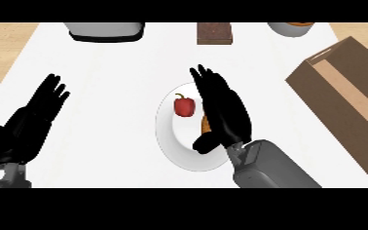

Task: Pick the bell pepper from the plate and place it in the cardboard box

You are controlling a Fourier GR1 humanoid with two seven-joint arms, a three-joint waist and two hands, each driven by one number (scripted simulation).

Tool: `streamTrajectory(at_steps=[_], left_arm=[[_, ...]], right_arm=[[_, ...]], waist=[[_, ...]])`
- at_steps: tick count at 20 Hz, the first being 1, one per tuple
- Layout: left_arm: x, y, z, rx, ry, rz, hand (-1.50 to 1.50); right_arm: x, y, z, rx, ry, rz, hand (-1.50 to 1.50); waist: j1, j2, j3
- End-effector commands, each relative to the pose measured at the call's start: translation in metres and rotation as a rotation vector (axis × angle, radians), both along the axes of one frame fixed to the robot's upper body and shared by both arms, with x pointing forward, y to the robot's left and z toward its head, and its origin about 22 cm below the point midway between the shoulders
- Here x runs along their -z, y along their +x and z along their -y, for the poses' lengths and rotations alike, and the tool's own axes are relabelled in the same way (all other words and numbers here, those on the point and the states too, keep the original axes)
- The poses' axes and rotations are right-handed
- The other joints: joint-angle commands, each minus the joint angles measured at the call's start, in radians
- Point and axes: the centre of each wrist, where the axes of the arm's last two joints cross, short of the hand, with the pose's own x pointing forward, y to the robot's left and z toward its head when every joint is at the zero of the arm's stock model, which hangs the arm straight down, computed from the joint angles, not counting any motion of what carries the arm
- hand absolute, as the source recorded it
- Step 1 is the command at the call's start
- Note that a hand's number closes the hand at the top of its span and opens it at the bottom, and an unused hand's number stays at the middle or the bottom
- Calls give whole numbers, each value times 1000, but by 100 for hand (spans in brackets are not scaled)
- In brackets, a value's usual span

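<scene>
one bell pepper (185,106) lay on your plate (167,131); right hand (223,112), fingers straight, hid an orange item (206,124); left hand (36,114) open.

Bright, even light; soft shadows, no glare.

Grey appliance (105,31) at counter's far edge, brown block (215,33), pale bowl (290,28)

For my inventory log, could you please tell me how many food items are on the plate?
2: a red bell pepper left of the right hand, and an orange item mostly hidden beneath that hand. More could be hidden on the white plate.
</scene>
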Motion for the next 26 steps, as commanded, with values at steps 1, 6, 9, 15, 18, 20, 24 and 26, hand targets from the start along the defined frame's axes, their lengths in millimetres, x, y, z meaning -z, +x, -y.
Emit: streamTrajectory(at_steps=[1, 6, 9, 15, 18, 20, 24, 26], left_arm=[[-4, -4, 11, 6, 13, -1, 0], [-10, 10, -1, -11, -4, 6, 0], [-5, -5, -3, -4, 9, 11, 0], [10, 5, -4, -12, -1, 9, 0], [-6, -4, -7, -9, 11, 6, 0], [-1, 2, 2, -21, 0, -10, 0], [-7, 2, -16, -15, 11, 19, 0], [5, 10, -13, 10, 5, 14, 0]], right_arm=[[-6, 7, -43, 24, -46, -127, -150], [-12, 9, -36, 41, -72, -167, -150], [-2, 0, -23, 31, -84, -196, -150], [-14, 2, -39, 50, -108, -182, -150], [22, -4, -27, 26, -79, -165, -150], [11, 4, -31, 21, -68, -158, -150], [18, 3, -31, 13, -91, -131, -150], [12, 9, -42, 19, -84, -117, -150]], waist=[[6, 5, 3], [-6, 5, 3], [-6, 4, 3], [-4, 4, 3], [-5, 4, 3], [-4, 4, 3], [-4, 4, 3], [-3, 5, 3]])
